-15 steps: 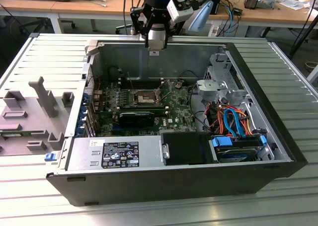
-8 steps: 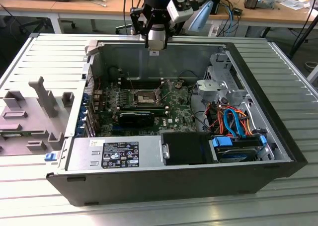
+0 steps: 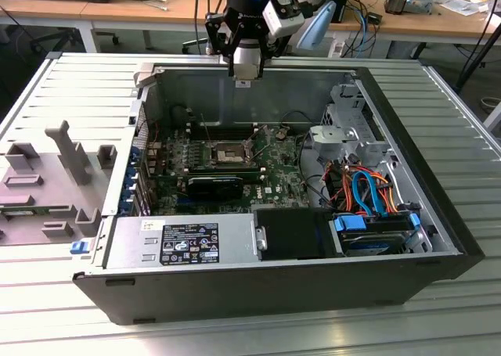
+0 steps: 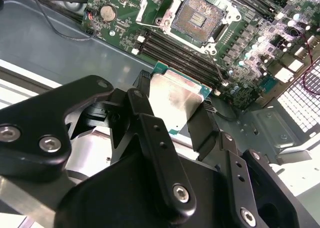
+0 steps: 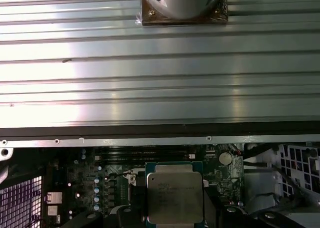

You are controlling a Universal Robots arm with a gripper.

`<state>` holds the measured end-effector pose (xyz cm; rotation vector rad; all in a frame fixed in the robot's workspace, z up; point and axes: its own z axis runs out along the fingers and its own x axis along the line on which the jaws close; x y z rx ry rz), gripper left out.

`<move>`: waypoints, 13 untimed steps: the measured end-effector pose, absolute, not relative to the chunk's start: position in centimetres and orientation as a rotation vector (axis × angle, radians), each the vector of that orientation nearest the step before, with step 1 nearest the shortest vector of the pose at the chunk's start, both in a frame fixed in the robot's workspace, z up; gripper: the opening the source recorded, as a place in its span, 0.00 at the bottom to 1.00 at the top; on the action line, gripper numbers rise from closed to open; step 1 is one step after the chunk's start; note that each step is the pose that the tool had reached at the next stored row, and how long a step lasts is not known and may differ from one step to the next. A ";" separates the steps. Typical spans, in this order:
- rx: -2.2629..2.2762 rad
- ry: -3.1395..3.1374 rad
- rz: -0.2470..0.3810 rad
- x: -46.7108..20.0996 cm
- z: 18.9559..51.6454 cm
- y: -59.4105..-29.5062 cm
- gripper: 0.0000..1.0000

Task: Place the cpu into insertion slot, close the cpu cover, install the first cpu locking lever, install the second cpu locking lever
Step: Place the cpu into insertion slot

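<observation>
My gripper (image 3: 243,76) hangs over the far wall of the open computer case, shut on the cpu (image 4: 176,98). The cpu is a flat square chip with a dull silver top and a green edge, held between the two black fingers (image 4: 150,133). It shows face-on in the first wrist view (image 5: 174,198), with the motherboard below it. The insertion slot (image 4: 197,18) lies uncovered on the green board, dark in the centre with a silver rim. In the exterior view the insertion slot (image 3: 227,151) is in the middle of the board, lower than the gripper and nearer the camera. The cpu cover (image 4: 148,3) appears raised at the socket's side.
Long memory slots (image 4: 180,55) run beside the socket. A black expansion card (image 3: 215,188), a power supply (image 3: 184,242) and a drive bay with blue and orange cables (image 3: 368,195) fill the case. A grey fixture (image 3: 55,176) lies on the ribbed table at the exterior view's left.
</observation>
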<state>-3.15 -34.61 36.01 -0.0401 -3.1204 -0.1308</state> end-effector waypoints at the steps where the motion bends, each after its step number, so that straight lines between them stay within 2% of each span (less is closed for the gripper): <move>1: -0.040 -3.121 -0.130 -3.1 35.5 -34.6 0.54; 13: -0.040 -3.121 -0.130 -3.2 34.6 -34.6 0.54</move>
